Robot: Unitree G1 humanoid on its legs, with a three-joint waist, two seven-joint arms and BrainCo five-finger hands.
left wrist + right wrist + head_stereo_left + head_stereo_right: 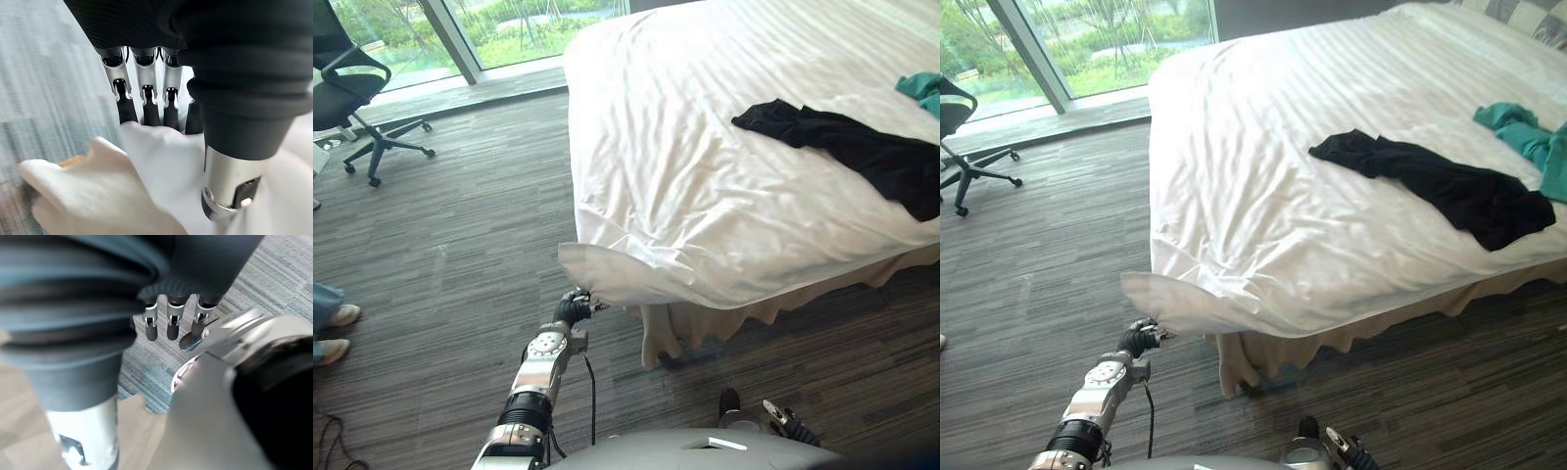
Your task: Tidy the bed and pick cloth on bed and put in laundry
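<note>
At the far left, beside the window, a black office chair stands on grey carpet. A person's shoes show nearer, well apart from the bed.

At the bed's near left corner, the left hand is opening its fingers, letting go of the corner of the white duvet (that corner juts out past the bed skirt).

Further right, a black cloth lies on the duvet. Its long axis slants from mid-bed toward the near right edge, narrow end pointing mid-bed. A teal cloth lies just beyond it.

Low at the right, the right hand hangs over carpet, fingers relaxed, holding nothing.
</note>
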